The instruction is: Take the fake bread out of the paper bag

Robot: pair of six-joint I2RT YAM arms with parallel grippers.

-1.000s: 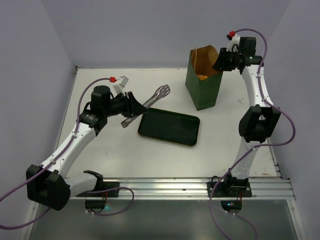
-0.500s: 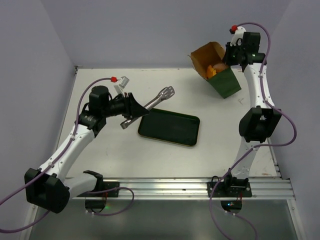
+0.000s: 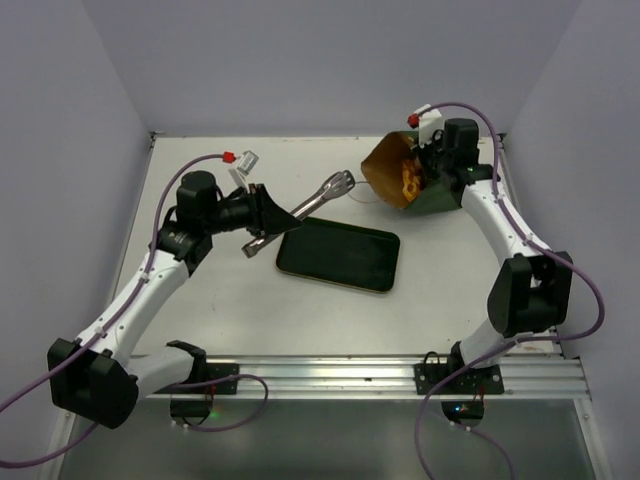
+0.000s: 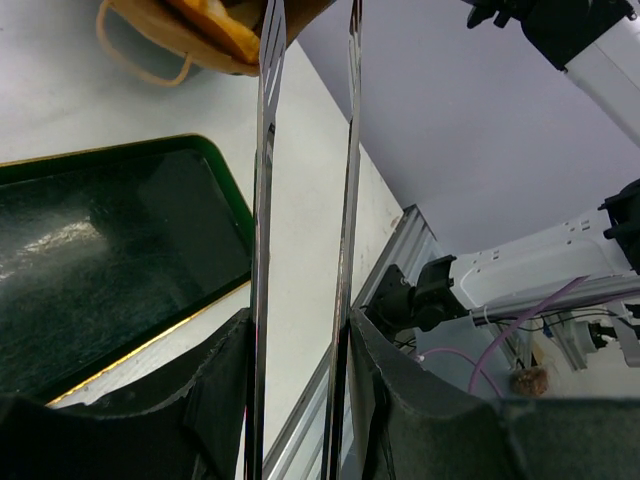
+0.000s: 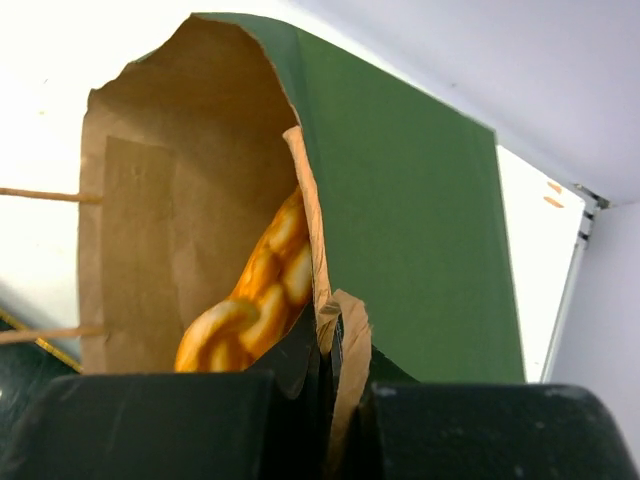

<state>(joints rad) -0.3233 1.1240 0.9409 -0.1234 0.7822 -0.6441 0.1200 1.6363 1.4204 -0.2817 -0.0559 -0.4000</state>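
The dark green paper bag (image 3: pixel 428 195) is tipped over, its brown mouth (image 3: pixel 385 172) facing left. My right gripper (image 3: pixel 432 165) is shut on the bag's rim (image 5: pixel 335 330); the right wrist view shows the green outside (image 5: pixel 410 200) and the kraft inside. An orange braided loaf (image 5: pixel 260 290) of the fake bread lies inside, also visible from above (image 3: pixel 409 180). Other pastries are hidden. My left gripper (image 3: pixel 262 218) is shut on metal tongs (image 3: pixel 315 196), whose tips sit just left of the bag mouth. The left wrist view shows the tong arms (image 4: pixel 263 200) pointing at the bag mouth (image 4: pixel 170 30).
A black rectangular tray (image 3: pixel 338 254) lies mid-table below the tongs and shows in the left wrist view (image 4: pixel 110 260). The bag's string handles (image 5: pixel 40 195) hang at its mouth. The table's aluminium front rail (image 3: pixel 380 375) runs along the near edge.
My right gripper lifted and tipped the bag from upright to lying over, mouth swinging left toward the tongs. The left gripper and tongs shifted slightly right.
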